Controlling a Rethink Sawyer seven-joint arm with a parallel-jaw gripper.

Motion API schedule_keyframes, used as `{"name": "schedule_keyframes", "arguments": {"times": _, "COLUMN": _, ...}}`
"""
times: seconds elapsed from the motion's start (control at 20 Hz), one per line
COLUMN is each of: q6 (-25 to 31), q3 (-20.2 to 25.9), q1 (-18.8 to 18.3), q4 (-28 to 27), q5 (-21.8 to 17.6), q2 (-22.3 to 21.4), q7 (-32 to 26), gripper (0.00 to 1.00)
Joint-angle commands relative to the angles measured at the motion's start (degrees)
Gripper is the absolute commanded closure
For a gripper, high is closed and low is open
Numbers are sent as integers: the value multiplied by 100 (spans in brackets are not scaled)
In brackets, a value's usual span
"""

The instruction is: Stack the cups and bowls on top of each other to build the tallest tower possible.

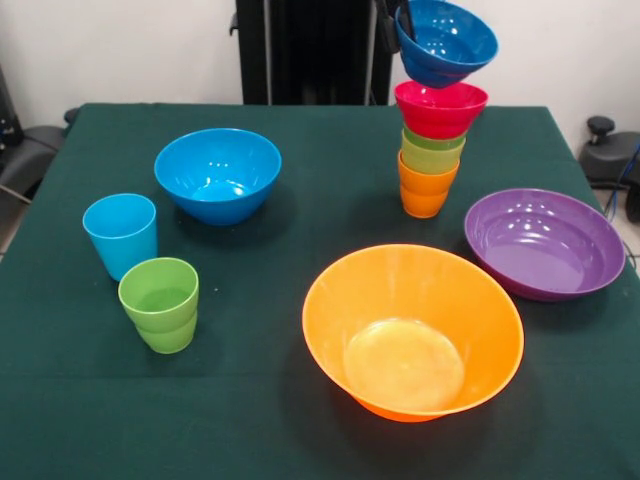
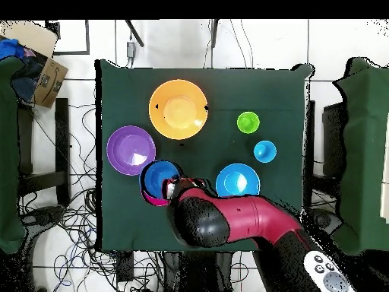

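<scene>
Gripper (image 1: 405,22) pinches blue bowl (image 1: 446,42) by its rim, tilted above tower (image 1: 432,150), ready to cap the red bowl (image 1: 441,108).

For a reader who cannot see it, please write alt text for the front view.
A tower of orange cup, green cups and red bowl stands on a green table, with a tilted blue bowl held just above it. Around it lie a purple bowl, a large orange bowl, another blue bowl and two loose cups.
</scene>
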Motion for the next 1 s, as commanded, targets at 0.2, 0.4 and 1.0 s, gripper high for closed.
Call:
{"name": "schedule_keyframes", "arguments": {"times": 0.2, "q6": -351, "q3": -285, "q1": 262, "q4": 485, "q5": -402, "q2": 243, "q7": 511, "gripper": 100}}
{"name": "schedule_keyframes", "arguments": {"times": 0.4, "q6": -463, "q3": -389, "q1": 360, "q4": 571, "q5": -444, "q2": 146, "q7": 588, "gripper": 100}}
{"name": "schedule_keyframes", "arguments": {"times": 1.0, "q6": -700, "q3": -711, "q1": 609, "q4": 727, "q5": -531, "q2": 13, "q7": 557, "gripper": 100}}
